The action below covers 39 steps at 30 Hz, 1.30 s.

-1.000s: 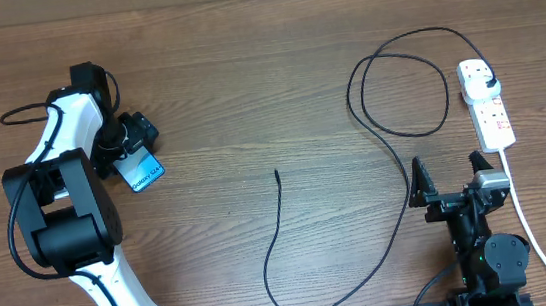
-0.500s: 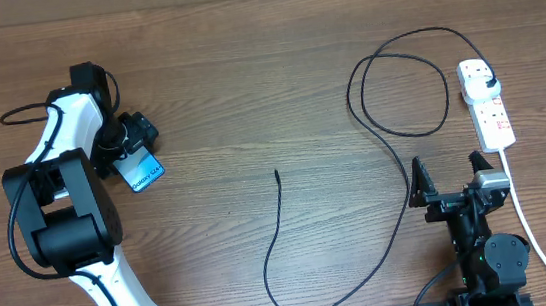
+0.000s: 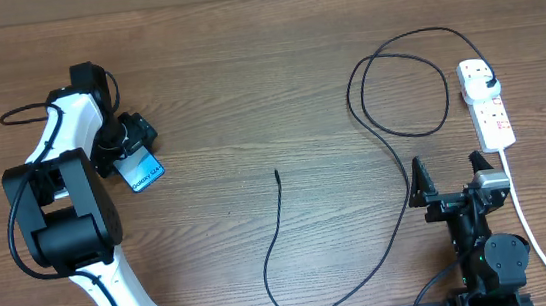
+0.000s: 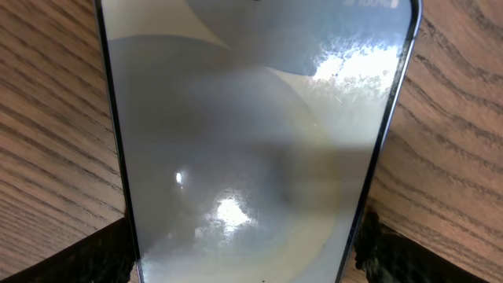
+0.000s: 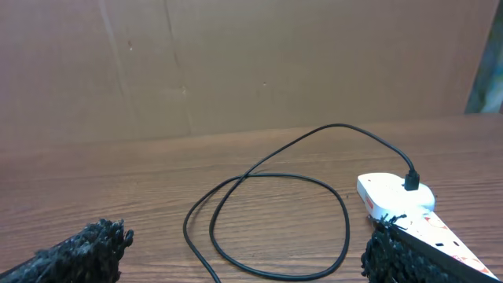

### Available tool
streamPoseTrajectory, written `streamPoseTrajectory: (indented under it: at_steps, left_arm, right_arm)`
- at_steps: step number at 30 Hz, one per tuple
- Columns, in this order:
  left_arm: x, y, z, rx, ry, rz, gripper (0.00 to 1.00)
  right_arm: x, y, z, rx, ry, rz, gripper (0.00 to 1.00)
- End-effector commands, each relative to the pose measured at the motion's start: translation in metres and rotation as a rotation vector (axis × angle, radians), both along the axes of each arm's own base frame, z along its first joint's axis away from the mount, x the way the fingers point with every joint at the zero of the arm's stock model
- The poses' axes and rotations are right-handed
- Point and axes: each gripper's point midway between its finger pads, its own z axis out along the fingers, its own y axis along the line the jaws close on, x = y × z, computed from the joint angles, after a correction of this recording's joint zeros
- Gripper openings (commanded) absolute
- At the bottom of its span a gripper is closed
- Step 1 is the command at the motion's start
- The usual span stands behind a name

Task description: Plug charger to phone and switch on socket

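Observation:
The phone [image 3: 143,170] lies at the left of the table, its light-blue screen up. My left gripper [image 3: 128,147] is shut on its near end; in the left wrist view the phone [image 4: 251,118] fills the frame and both fingers of the gripper [image 4: 244,255] press its dark edges. The charger cable [image 3: 282,227] has its free tip mid-table, loops at the back right and ends in a black plug [image 3: 488,80] in the white socket strip [image 3: 490,112]. My right gripper [image 3: 448,178] is open and empty near the front edge, left of the strip. In the right wrist view the gripper [image 5: 240,255] faces the cable loop [image 5: 267,224] and the strip [image 5: 393,196].
The strip's thick white cord [image 3: 531,229] runs down the right side past my right arm. A brown cardboard wall [image 5: 236,63] stands behind the table. The wood tabletop [image 3: 246,85] lies bare but for the charger cable between the two arms.

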Motion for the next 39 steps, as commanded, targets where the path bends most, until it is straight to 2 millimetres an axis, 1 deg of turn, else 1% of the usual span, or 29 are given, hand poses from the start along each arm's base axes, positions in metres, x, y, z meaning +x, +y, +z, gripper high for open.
streamPoseTrajectory:
  at_steps: [1,20,25,37,39]
  left_arm:
    - [-0.017,-0.0097,-0.0229,-0.035,0.072,0.011,0.91]
    - [-0.018,-0.0099,-0.0228,-0.036,0.076,0.011,0.89]
    - [-0.0187,-0.01,-0.0228,-0.036,0.079,0.011,0.85]
    - [-0.0187,-0.0099,-0.0228,-0.036,0.079,0.011,0.84]
    - [-0.0188,-0.01,-0.0228,-0.037,0.08,0.011,0.82]
  right_arm:
    - [0.0,0.0001,-0.0013,0.001,-0.006,-0.002,1.0]
    - [0.0,0.0001,-0.0013,0.001,-0.006,-0.002,1.0]
    - [0.0,0.0001,-0.0013,0.001,-0.006,-0.002,1.0]
    - [0.0,0.0001,-0.0013,0.001,-0.006,-0.002,1.0]
    - [0.0,0.0001,-0.0013,0.001,-0.006,-0.002,1.0]
